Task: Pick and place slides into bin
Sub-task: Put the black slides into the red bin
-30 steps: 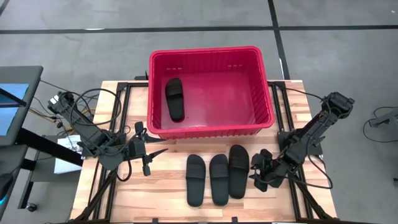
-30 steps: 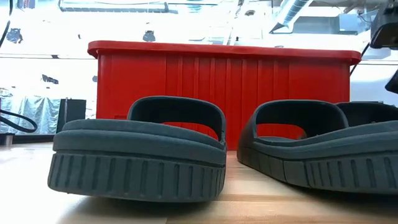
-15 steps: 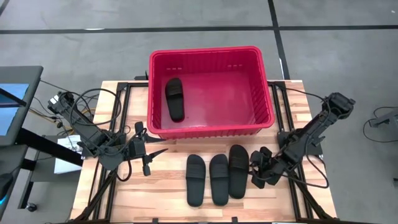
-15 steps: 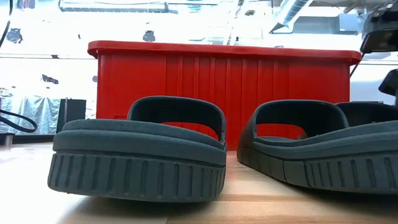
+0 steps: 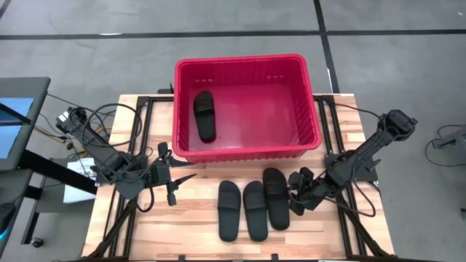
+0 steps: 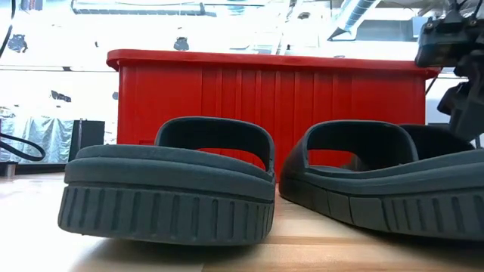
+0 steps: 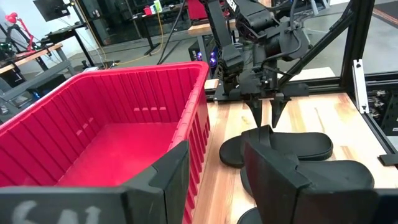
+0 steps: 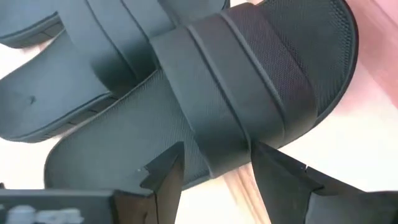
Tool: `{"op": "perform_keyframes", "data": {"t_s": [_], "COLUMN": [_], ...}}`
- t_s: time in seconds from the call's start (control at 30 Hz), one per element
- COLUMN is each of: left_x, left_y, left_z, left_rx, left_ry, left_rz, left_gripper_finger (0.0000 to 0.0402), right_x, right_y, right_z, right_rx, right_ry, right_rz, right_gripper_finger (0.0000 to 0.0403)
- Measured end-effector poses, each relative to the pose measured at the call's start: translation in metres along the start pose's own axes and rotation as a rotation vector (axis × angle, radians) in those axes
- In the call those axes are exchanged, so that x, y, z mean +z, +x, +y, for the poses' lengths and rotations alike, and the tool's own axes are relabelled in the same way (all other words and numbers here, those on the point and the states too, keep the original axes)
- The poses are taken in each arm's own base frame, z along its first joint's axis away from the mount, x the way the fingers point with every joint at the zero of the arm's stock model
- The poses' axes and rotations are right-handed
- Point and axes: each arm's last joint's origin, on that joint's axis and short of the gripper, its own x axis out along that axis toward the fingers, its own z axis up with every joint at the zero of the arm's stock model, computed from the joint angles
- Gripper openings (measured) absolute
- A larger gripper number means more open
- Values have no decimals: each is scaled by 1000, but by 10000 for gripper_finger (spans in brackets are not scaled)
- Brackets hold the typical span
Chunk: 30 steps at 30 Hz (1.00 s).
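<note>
The red bin (image 5: 240,60) stands at the table's far middle, with one black slide (image 5: 204,115) lying flat on its floor. Three black slides lie side by side on the table in front of it: left (image 5: 229,211), middle (image 5: 255,209) and right (image 5: 275,198), the right one skewed. My right gripper (image 5: 297,196) is low at the right slide's right side, open, with its fingers on either side of the strap (image 8: 217,124). My left gripper (image 5: 180,183) waits open and empty near the bin's near left corner. My right gripper comes slanting down from the table's right at the right slide. Its two fingers (image 8: 165,171) stand either side of the strap's outer end (image 8: 224,158), where it meets the sole's right edge. Whether they press on the strap I cannot tell. The slide lies flat on the table.
Black frame rails (image 5: 145,138) run along both sides of the wooden table. Bare wood (image 5: 189,225) lies left of the slides and along the near edge. In the low view the slides' soles (image 6: 166,211) fill the foreground before the bin's wall (image 6: 272,113).
My right gripper has moved toward the table's left, onto the right slide. That slide has slid a little left against the middle one and turned, its far end swinging left.
</note>
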Motion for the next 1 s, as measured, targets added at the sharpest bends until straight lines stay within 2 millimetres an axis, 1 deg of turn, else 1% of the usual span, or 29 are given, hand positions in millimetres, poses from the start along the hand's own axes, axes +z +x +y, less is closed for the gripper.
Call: {"op": "perform_keyframes", "data": {"t_s": [0.23,0.43,0.5,0.57,0.63,0.7,0.73,1.0], "left_x": [0,0,0,0,0,0,0,0], "left_y": [0,0,0,0,0,0,0,0], "left_z": [0,0,0,0,0,0,0,0], "left_rx": [0,0,0,0,0,-1,-1,-2], "left_ry": [0,0,0,0,0,-2,-8,-17], "left_rz": [0,0,0,0,0,0,0,0], "left_gripper_finger": [144,144,144,144,144,144,144,144], "right_x": [0,-2,-2,-2,-3,-3,-3,-1], "right_y": [14,22,23,24,25,25,25,23], "right_z": [2,3,3,2,2,1,2,4], "right_rx": [-41,-64,-74,-85,-90,-91,-91,-95], "right_ry": [-6,-4,-3,-7,-9,-9,-14,-13], "right_rz": [7,-6,-15,-19,-17,-17,-17,-9], "right_gripper_finger": [176,158,143,117,77,29,16,5]}}
